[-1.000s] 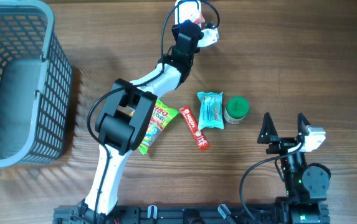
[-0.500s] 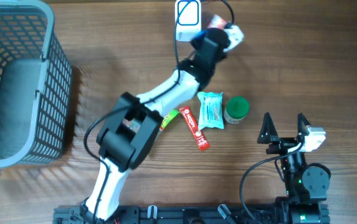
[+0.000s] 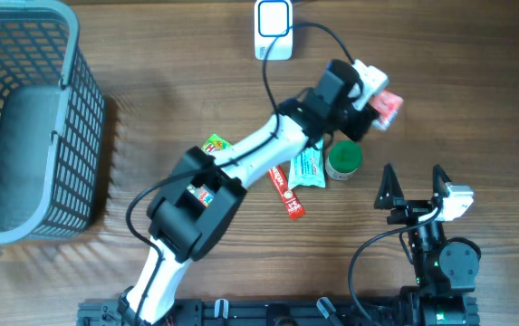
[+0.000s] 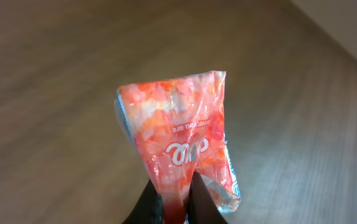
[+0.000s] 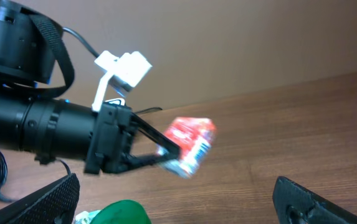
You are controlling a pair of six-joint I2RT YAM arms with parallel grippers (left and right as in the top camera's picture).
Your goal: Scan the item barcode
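Observation:
My left gripper [image 3: 373, 100] is shut on a red-orange snack packet [image 3: 388, 107], held above the table right of centre. The left wrist view shows the packet [image 4: 177, 134] pinched at its lower end between the two dark fingertips [image 4: 148, 202]. From the right wrist view the packet [image 5: 191, 144] hangs in the air at the tip of the left gripper [image 5: 163, 151]. A white barcode scanner [image 3: 273, 17] lies at the back edge, left of the packet. My right gripper [image 3: 415, 186] stands open and empty near the front right.
A green-lidded jar [image 3: 344, 158], a teal packet [image 3: 307, 164], a red stick packet [image 3: 286, 186] and a green candy bag [image 3: 214, 145] lie under or beside the left arm. A grey wire basket [image 3: 78, 63] fills the left side.
The left arm has swung from beside the scanner at the back to the right and forward, carrying the packet. The right arm has not moved.

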